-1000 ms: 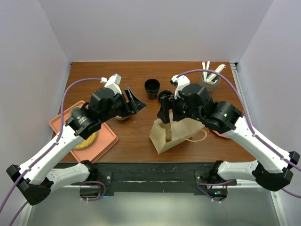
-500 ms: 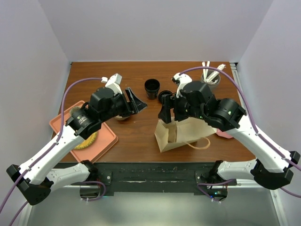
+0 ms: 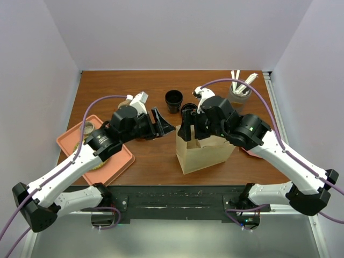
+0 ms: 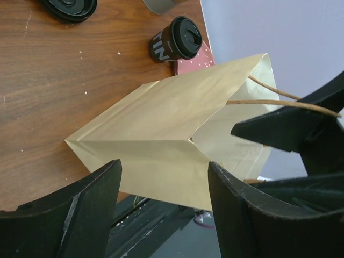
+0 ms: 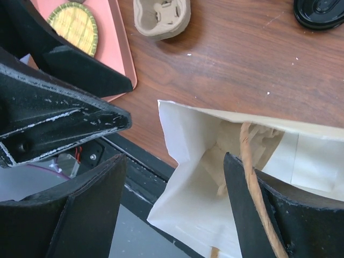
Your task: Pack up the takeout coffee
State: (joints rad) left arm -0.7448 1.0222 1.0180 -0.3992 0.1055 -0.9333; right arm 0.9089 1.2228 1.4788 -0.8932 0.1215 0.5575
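The takeout coffee [image 4: 180, 42], a black cup with a black sip lid, stands on the table beyond the paper bag [image 4: 161, 134]; the right arm hides it in the top view. The brown bag [image 3: 207, 153] stands upright with its mouth open [image 5: 231, 183]. My right gripper [image 3: 192, 134] [image 5: 174, 161] is open and straddles the bag's left end wall, one finger [image 5: 279, 215] inside with the twine handle across it. To the left of the bag my left gripper [image 3: 165, 122] [image 4: 164, 172] hangs open and holds nothing.
A lidless black cup [image 3: 173, 100] and a loose black lid [image 3: 188, 109] sit behind the bag. A pulp cup carrier [image 5: 161, 16] lies near the pink tray [image 3: 121, 158], which holds a woven coaster [image 5: 75, 24]. A grey holder with white cutlery [image 3: 239, 91] is at the back right.
The bag has gone from leaning over to standing upright under the right gripper. The left arm has swung right, towards the bag.
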